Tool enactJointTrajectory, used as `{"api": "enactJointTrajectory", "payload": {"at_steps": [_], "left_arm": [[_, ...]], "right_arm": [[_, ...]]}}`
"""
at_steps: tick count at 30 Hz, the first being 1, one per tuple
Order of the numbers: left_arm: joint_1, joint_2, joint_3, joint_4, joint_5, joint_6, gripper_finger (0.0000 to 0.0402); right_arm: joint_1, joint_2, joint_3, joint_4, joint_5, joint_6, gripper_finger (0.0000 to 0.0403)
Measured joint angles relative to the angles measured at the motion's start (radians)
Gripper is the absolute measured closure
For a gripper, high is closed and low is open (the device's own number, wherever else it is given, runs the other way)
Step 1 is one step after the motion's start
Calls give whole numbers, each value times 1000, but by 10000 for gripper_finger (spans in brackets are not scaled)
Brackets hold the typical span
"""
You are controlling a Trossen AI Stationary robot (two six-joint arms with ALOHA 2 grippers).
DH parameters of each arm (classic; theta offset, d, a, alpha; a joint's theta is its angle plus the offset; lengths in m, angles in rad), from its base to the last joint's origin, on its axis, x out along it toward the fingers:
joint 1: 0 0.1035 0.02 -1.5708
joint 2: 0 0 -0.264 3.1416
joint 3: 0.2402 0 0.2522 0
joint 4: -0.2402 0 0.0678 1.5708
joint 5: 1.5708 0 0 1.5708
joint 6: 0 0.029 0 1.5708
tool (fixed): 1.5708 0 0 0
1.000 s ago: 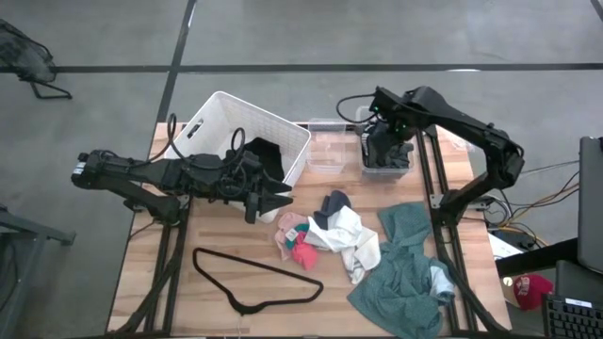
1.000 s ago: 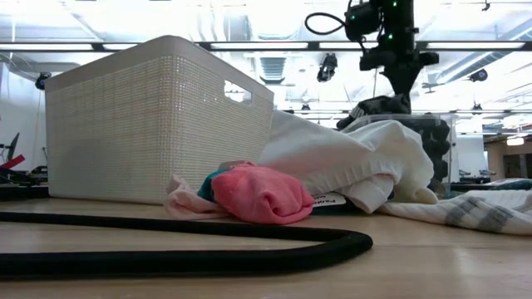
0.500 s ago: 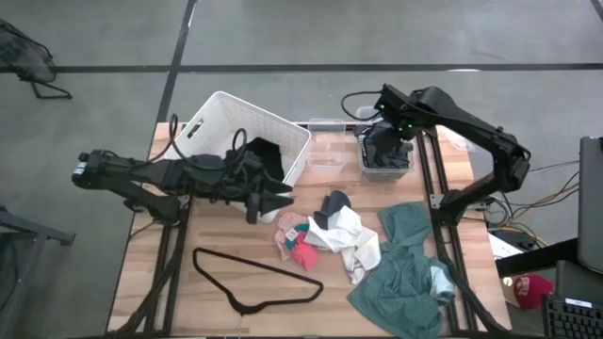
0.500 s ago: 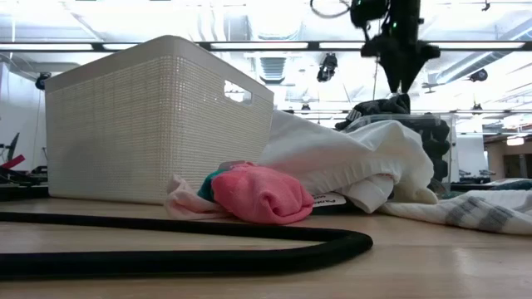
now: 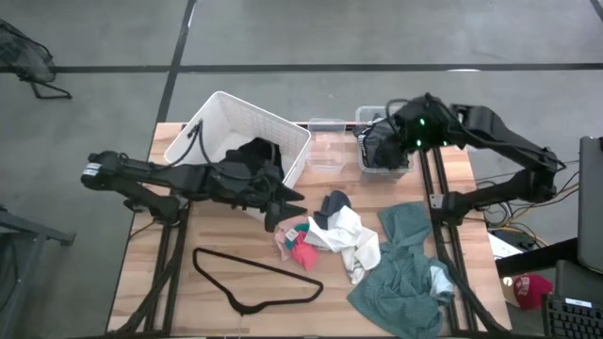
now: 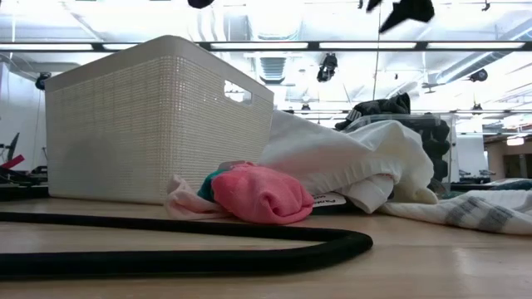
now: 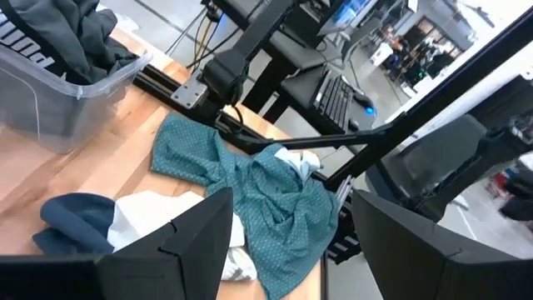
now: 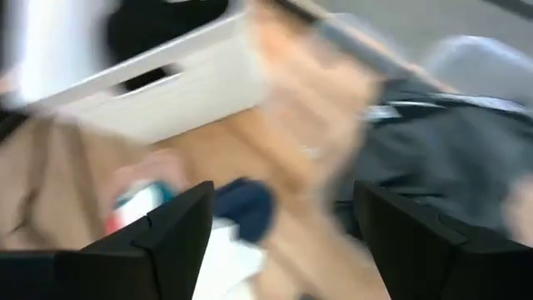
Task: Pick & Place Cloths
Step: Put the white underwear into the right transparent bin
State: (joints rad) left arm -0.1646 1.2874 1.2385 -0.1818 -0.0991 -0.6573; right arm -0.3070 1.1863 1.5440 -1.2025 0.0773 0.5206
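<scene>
One white basket (image 5: pixel 219 121), one wire hanger (image 5: pixel 247 273), two clear bins (image 5: pixel 327 156), two arms.

Bare wood lies open btwn wire hanger (image 5: pixel 256 280) and table's (image 5: pixel 155 282) left edge. Centre is blocked by cloth pile (image 5: pixel 330 235); teal cloth (image 5: pixel 405 273) fills right front. White basket (image 5: pixel 236 132) and, apparently, clear bins (image 5: pixel 328 151) wall the rear.

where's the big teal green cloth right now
In the high view the teal-green cloth lies crumpled on the table's right front part, touching the white cloth on its left, beside the right arm's frame.
</scene>
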Motion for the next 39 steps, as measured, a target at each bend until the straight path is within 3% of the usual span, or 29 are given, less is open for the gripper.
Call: {"api": "enactJointTrajectory", "payload": {"at_steps": [6, 13, 29, 34, 39], "left_arm": [[1, -19, 3, 7, -7, 1, 152], [13, -74, 31, 15, -16, 29, 152], [15, -110, 37, 16, -25, 9, 151], [15, -110, 36, 15, -25, 3, 151], [15, -110, 36, 15, -25, 2, 151]], "right_arm": [[270, 40, -12, 41, -8, 49, 118], [488, 212, -17, 94, 27, 43, 136], [513, 693, -22, 109, -37, -163, 145], [508, 818, -23, 105, -52, -220, 193], [504, 856, -23, 102, -82, -233, 307]]}}
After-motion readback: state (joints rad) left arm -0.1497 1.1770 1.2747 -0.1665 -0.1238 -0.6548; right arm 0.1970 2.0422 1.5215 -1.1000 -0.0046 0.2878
